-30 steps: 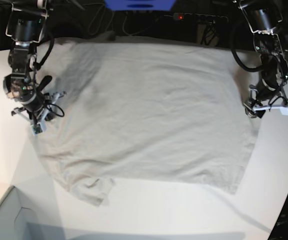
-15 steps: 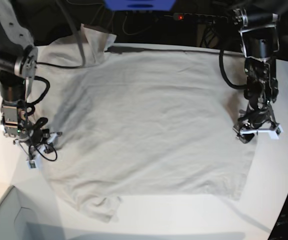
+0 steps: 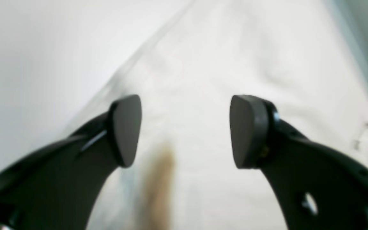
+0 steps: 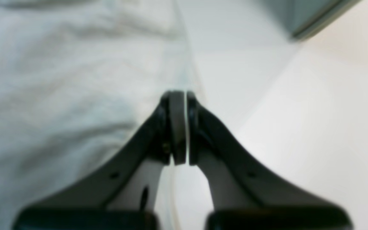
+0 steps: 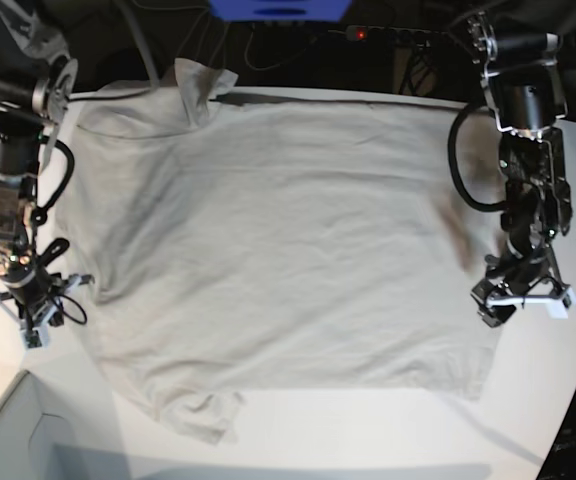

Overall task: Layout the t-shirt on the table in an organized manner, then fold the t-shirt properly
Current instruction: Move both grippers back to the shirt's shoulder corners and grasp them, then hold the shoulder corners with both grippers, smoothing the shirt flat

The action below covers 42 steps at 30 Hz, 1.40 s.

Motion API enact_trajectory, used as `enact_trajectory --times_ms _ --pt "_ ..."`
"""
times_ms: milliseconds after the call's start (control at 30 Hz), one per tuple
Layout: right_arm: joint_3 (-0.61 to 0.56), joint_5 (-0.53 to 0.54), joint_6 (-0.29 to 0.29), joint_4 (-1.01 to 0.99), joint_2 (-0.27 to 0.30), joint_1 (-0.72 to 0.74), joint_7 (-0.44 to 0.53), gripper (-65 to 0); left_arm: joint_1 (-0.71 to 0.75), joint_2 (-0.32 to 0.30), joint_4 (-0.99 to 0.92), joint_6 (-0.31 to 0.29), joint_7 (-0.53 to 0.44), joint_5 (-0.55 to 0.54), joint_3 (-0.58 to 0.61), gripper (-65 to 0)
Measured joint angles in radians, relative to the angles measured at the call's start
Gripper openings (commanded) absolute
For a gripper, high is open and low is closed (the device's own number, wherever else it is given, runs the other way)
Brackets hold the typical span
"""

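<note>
From the base view I see the t-shirt (image 5: 278, 250) spread wide across the white table (image 5: 368, 440), mostly flat, with one sleeve bunched at its near-left corner and another flap folded up at the far-left corner. The right gripper (image 5: 30, 315) sits low at the shirt's left edge in this view, and the left gripper (image 5: 523, 298) hovers at the shirt's right edge near its lower corner.

That overview is too small for me to read the jaws; the wrist cameras give me that. In the left wrist view the left gripper (image 3: 185, 131) stands released, its two dark pads well apart, with nothing between them; blurred shirt fabric (image 3: 235, 57) lies below and bare table (image 3: 27, 64) shows to one side. A brownish smear below the pads is too blurred for me to identify. In the right wrist view the right gripper (image 4: 180, 127) is clenched, pads pressed together right at the hem of the shirt (image 4: 59, 80); I cannot tell whether cloth is pinched between them. The table (image 4: 315, 127) runs off on the other side.

The base view shows the room: a dark background behind the table, cables, a blue object (image 5: 280, 9) at the top, a small red light (image 5: 361, 34), and the corner of a pale box (image 5: 28, 440) at the near left.
</note>
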Motion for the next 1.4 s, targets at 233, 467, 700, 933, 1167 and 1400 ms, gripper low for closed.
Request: enact_trajectory --times_ms 233,467,700,933,1167,1400 --pt "0.04 0.018 0.009 0.418 -0.053 -0.214 -0.196 -63.8 0.259 0.029 0.35 -0.003 0.096 -0.002 -0.092 -23.2" --pt "0.187 0.011 0.219 0.682 -0.208 -0.397 -0.338 -42.3 0.463 0.046 0.45 -0.015 0.206 0.002 -0.276 -22.0" --pt "0.249 0.001 0.221 0.848 -0.311 -0.558 -0.35 -35.8 0.577 0.052 0.495 -0.02 0.271 0.002 -0.281 -13.5" --pt "0.257 0.008 0.222 0.928 -0.362 -0.675 -0.336 -35.8 0.62 0.042 0.412 -0.022 0.27 0.01 -0.282 -15.4" --pt "0.304 0.006 0.221 0.933 -0.373 -0.685 -0.334 -35.8 0.596 0.043 0.334 -0.017 0.27 0.014 -0.279 -15.5" --pt "0.357 0.006 0.221 0.929 -0.375 -0.685 -0.335 -35.8 0.565 0.042 0.295 -0.01 0.281 0.02 -0.277 -29.6"
